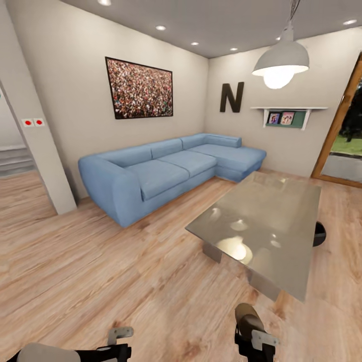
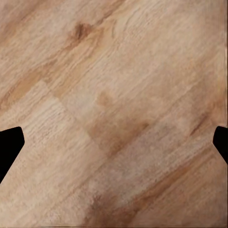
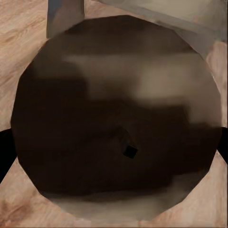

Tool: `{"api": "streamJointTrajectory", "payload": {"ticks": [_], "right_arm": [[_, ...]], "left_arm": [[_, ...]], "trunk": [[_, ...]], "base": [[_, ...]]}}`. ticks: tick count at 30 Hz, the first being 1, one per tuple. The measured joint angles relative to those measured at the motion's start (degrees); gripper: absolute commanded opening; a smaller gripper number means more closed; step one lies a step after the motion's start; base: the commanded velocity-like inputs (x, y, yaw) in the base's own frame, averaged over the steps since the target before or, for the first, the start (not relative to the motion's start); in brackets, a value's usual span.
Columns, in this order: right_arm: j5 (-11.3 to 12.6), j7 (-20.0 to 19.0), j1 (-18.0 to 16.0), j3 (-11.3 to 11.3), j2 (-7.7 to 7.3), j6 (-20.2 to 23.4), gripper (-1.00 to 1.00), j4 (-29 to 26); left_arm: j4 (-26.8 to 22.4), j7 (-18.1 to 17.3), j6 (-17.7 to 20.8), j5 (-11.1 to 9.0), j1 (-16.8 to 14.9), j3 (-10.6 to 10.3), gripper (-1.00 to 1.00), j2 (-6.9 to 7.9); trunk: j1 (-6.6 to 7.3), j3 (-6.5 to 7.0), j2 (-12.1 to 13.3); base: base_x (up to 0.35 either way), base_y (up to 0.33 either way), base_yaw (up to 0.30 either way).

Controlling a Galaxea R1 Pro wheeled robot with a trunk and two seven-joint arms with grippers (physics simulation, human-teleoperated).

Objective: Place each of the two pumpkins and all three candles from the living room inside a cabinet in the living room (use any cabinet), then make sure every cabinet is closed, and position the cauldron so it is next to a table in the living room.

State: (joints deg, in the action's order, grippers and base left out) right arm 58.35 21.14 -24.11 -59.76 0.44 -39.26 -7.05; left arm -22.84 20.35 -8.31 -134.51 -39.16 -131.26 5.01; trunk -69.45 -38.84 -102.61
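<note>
While you drive across the living-room floor (image 1: pixel 100 271), the right pincer (image 1: pixel 254 343) carries one candle (image 1: pixel 247 315). It stands up out of the jaws, low in the head view, just short of the table (image 1: pixel 261 221). In the right wrist view the candle (image 3: pixel 114 118) is seen end-on, with its wick (image 3: pixel 128 151) near the middle. The dark fingers (image 3: pixel 4 154) sit against its flanks, so the grip is judged closed on it.

The left pincer (image 2: pixel 114 147) is spread wide, with bare floor between its tips.

Handling: the candle is probably light, stiff and somewhat waxy-smooth. A stubby cylinder can roll or twist if pinched near an end, so keep the hold across its middle and stay clear of the wick.

A dark round thing (image 1: pixel 319 234) shows past the table's right edge. It may be the cauldron, though you cannot tell from here.

A sofa (image 1: pixel 166 171) lines the wall.
</note>
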Motion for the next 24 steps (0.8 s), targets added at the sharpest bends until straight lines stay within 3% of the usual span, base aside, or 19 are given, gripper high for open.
{"api": "streamJointTrajectory", "payload": {"ticks": [4, 11, 14, 17, 22, 24], "right_arm": [[0.0, 0.0, 0.1, -0.1, -0.08, -1.3, -1.0, 1.5], [0.0, 0.0, 0.5, -0.3, 0.15, -3.1, -1.0, 3.2], [0.0, 0.0, 0.6, -0.3, 0.29, -3.1, -1.0, 3.2], [0.0, 0.0, 0.6, -0.4, 0.33, -3.2, -1.0, 3.2], [0.0, 0.0, 0.6, -0.4, 0.38, -3.1, -1.0, 3.2], [0.0, 0.0, 0.6, -0.3, 0.46, -3.1, -1.0, 3.2]], "left_arm": [[0.0, 0.0, -1.3, 0.0, 0.6, 0.0, 1.0, -0.16], [-0.2, -0.1, -22.8, -0.4, 4.1, 0.0, 1.0, -0.05], [0.2, -0.2, -26.7, -0.5, 7.9, -0.1, 1.0, 0.47], [0.9, -0.3, -35.0, -0.5, 12.1, -0.1, 1.0, 2.05], [1.0, -0.1, -51.3, -0.5, 15.1, -0.2, 1.0, 2.47], [1.1, -0.1, -51.4, -0.5, 15.7, -0.2, 1.0, 2.46]], "trunk": [[0.88, 0.89, 1.6], [2.42, 2.49, 4.4], [3.08, 3.17, 5.6], [3.74, 3.87, 6.8], [4.83, 5.04, 8.8], [5.27, 5.47, 9.6]], "base": [[0.0, 0.0, -0.278], [0.0, 0.0, -0.271], [0.0, 0.0, -0.267], [0.0, 0.0, -0.264], [0.0, 0.0, -0.249], [0.0, 0.0, -0.117]]}}
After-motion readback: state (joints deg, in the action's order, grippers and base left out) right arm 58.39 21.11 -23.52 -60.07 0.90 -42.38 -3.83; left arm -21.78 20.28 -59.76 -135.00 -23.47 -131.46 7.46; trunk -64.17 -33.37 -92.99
